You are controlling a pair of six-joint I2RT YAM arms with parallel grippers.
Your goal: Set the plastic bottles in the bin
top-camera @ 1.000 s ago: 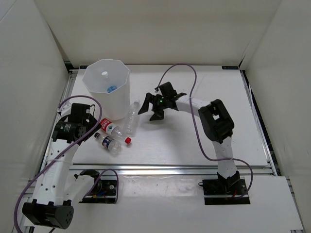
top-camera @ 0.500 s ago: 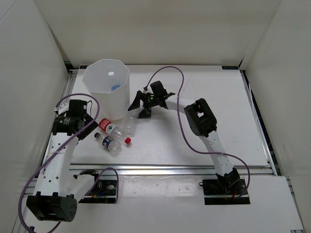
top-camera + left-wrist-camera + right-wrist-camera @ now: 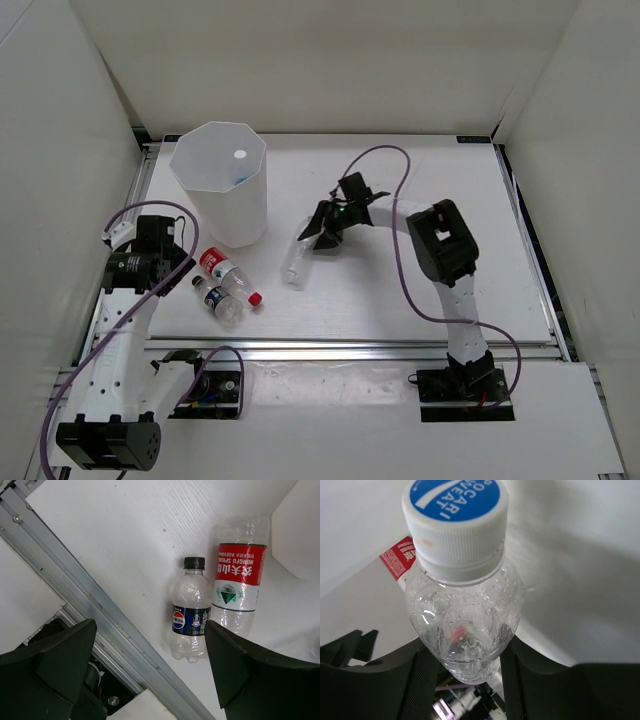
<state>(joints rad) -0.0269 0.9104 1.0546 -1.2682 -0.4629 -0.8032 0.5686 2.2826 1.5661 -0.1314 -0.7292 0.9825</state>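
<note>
Right hand [image 3: 320, 231] clamps the plain bottle [image 3: 296, 261], its long axis slanting toward the near-left corner; the bin [image 3: 236, 216] stands apart toward the far-left corner.

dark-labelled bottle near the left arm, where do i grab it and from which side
Probably the neck just below its black cap, from straight above, closing across its width. The dark-labelled bottle lies flat with its body almost against the red-labelled bottle; only the narrower neck leaves a gap on that side.
</note>
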